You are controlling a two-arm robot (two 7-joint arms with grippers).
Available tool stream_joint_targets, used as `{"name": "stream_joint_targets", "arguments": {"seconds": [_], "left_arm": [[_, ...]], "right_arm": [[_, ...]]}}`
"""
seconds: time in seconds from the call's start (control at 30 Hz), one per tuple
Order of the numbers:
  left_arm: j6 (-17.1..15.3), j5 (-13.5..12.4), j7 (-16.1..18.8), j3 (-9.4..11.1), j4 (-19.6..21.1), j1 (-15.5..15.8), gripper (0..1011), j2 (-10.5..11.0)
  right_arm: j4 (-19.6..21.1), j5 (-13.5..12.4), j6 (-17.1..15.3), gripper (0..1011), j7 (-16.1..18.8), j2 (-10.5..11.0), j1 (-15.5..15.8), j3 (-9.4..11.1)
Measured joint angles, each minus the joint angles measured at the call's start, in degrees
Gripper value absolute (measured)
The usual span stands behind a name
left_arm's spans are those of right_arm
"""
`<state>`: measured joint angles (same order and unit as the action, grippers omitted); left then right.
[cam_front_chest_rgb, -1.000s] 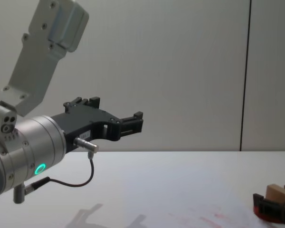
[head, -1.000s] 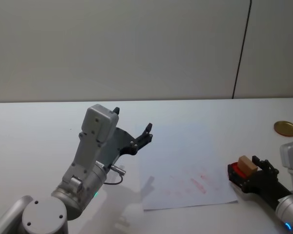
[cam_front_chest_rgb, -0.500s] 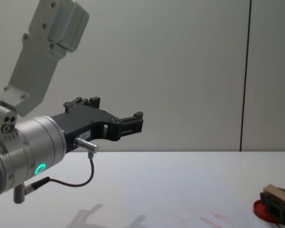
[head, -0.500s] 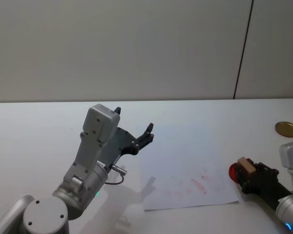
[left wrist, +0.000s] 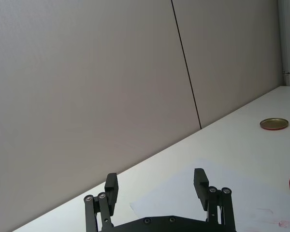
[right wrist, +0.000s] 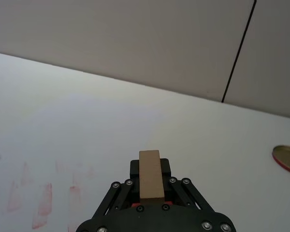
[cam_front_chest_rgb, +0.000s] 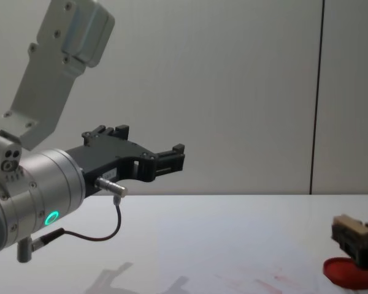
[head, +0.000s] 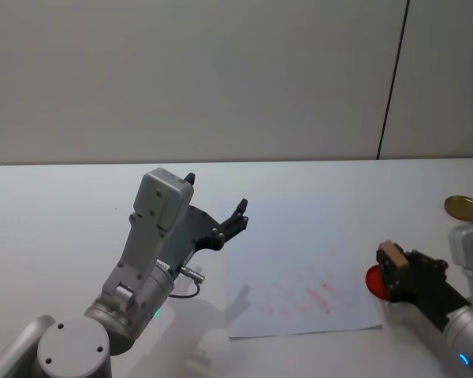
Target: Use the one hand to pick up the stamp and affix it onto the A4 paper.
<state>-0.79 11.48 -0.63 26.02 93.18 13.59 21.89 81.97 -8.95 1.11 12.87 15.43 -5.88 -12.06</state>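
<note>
The right hand is clenched on the stamp, which stands up between the jaws with much of its wood proud of them. The block hangs in the air just off the A4 paper's right edge, above the red ink pad and not touching it.

The main risk is a poor landing. The stamp looks a little tilted in the chest view, so if it comes down that way only one edge may print. Any sideways drift at contact would smear the ink, like the red smudges already near the paper's right half. With so little of the block inside the jaws, a hard press could make it rotate or slip. A descent begun too soon would hit bare worktop beside the paper. The sheet seems to lie loose, so it may shift or lift with a sticky face. I cannot tell whether the face is inked.

The left hand is released, with its fingers spread, and hovers over the paper's left edge, where it could get in the way.
</note>
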Motion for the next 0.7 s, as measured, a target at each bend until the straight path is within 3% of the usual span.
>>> {"name": "stream_joint_targets", "arguments": {"seconds": [0.37,0.7], "left_arm": [[0.0,0.0,0.0,0.0,0.0,0.0,993,0.0],[0.0,0.0,0.0,0.0,0.0,0.0,993,0.0]], "right_arm": [[5.4,2.6,0.6,220,1.0,-0.6,0.3,-1.2],[7.2,3.4,-0.8,220,1.8,-1.9,0.5,-2.7]]}}
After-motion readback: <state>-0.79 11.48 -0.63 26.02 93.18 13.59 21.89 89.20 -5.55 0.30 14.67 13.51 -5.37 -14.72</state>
